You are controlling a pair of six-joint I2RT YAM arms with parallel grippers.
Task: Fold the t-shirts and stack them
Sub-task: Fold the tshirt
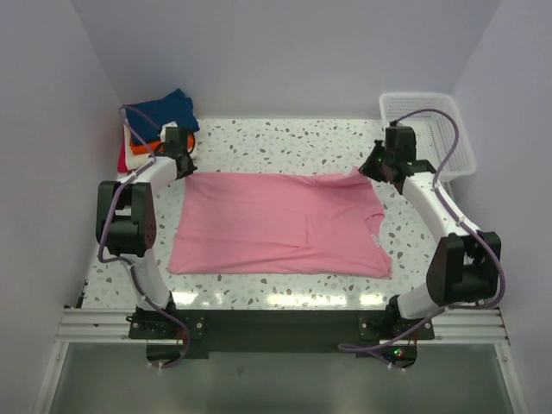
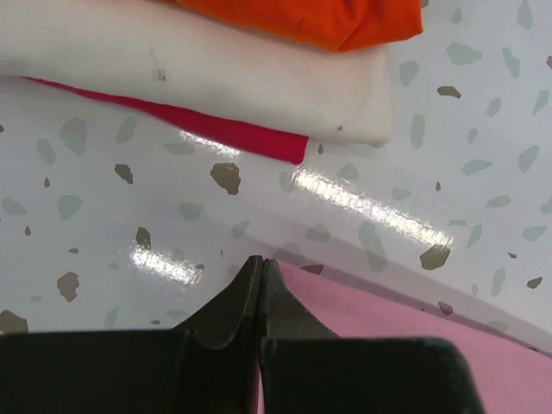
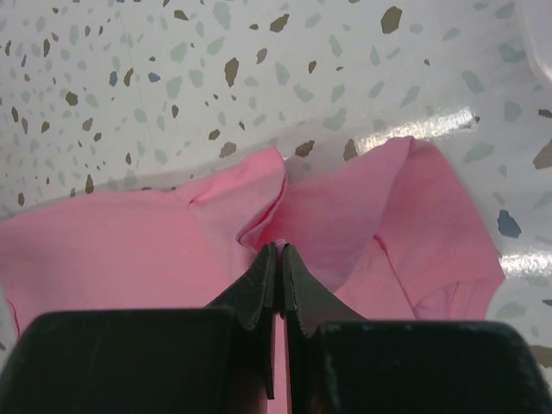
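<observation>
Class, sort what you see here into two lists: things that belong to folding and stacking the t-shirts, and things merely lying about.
Belongs to the job: light pink cloth t-shirt, spread out; folded navy blue t-shirt; folded orange t-shirt; folded cream-white t-shirt; folded red t-shirt.

Just lying about: white plastic mesh basket, far right corner.

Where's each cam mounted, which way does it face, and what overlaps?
Top external: above and behind the robot, looking down at the table; left arm and right arm show.
Left wrist: on the left arm, past the shut left gripper toward the folded stack.
Right wrist: on the right arm, past the shut right gripper onto the pink t-shirt.
Shared: all three see the pink t-shirt.
</observation>
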